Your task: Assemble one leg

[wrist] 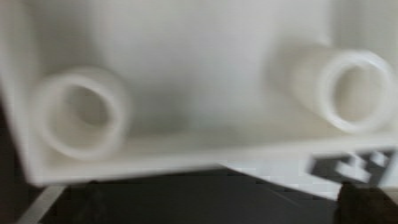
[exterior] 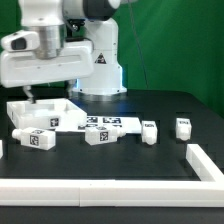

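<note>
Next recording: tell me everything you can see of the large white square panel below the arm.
The panel is a white, tray-like square with a raised rim, plastic by its look. It lies flat on the dark table at the exterior view's left. The wrist view shows its face close up and blurred, with two raised round sockets, both empty. The gripper hangs open over it; whether they touch cannot be told. A leg lies just before it, and the marker board is beside it.

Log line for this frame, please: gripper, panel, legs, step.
gripper: open, over white panel | panel: socket side up | legs: loose on table, none fitted | step: no leg grasped yet
</note>
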`<state>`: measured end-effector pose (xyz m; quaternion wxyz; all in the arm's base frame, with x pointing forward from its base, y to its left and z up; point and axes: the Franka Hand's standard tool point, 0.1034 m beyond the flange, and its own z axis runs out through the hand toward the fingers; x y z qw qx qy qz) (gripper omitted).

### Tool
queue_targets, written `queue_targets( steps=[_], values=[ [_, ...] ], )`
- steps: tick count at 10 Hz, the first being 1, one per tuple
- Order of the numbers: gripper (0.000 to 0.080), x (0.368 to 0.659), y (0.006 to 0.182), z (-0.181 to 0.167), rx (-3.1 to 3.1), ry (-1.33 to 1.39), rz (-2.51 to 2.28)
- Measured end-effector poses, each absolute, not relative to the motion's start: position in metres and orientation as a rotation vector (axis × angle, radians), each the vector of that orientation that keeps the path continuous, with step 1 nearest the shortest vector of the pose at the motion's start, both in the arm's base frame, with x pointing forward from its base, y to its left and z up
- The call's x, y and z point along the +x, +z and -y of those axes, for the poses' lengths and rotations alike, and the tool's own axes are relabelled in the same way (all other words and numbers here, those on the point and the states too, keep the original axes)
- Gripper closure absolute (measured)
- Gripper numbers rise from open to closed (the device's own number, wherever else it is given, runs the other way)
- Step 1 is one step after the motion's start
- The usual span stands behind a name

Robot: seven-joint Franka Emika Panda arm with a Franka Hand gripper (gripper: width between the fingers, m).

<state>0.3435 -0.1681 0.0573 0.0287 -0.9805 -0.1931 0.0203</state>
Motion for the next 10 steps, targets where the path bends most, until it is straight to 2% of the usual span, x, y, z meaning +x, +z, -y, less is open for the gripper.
queue_targets(
  steps=[2, 6, 9, 10],
  values=[
    [0.0151, 0.338, 0.055, 0.191, -3.077, 0.024, 0.563],
    [0.0151, 0.333, 0.052, 0.195, -3.073, 0.032, 0.554],
    [0.0151, 0.306, 0.030, 0.236, -3.059, 0.086, 0.669],
    [0.0151, 0.300, 0.021, 0.238, -3.065, 0.105, 0.667]
  ],
)
